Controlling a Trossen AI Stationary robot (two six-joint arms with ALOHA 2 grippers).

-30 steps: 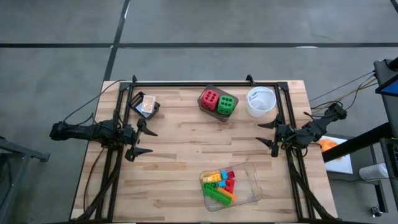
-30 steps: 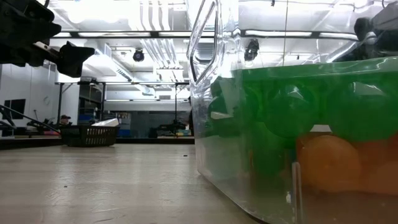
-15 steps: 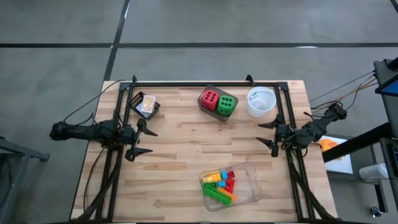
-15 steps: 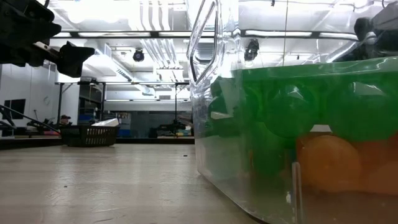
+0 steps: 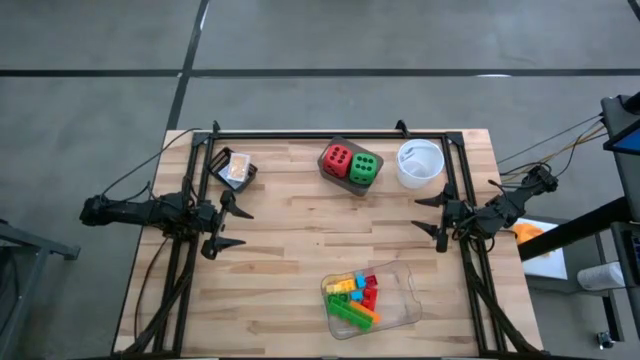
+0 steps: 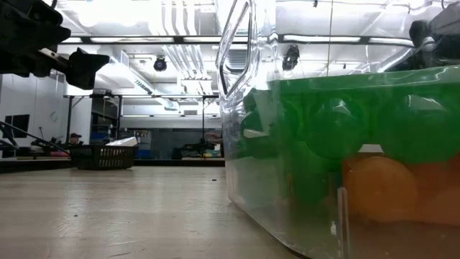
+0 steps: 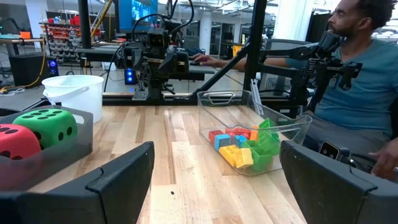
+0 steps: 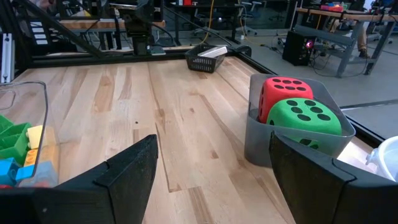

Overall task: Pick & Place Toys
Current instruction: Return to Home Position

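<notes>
- no word, brand, number or sign can be read anywhere.
- the red die [image 8: 283,94] and green die [image 8: 308,118] carry only black dots.
- the blue monitor [image 7: 137,11] perhaps shows text, too blurred to read.

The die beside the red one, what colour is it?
Green die with black dots; best in right wrist view.

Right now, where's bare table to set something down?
Bare: mid-table, between the open left hand and open right hand, bordered by the grey bin of two dice and the clear plastic tray. Also the corner beside that tray, on the left arm's side. Crowded: opposite edge, with small black bin, dice bin, white round bowl.
</notes>
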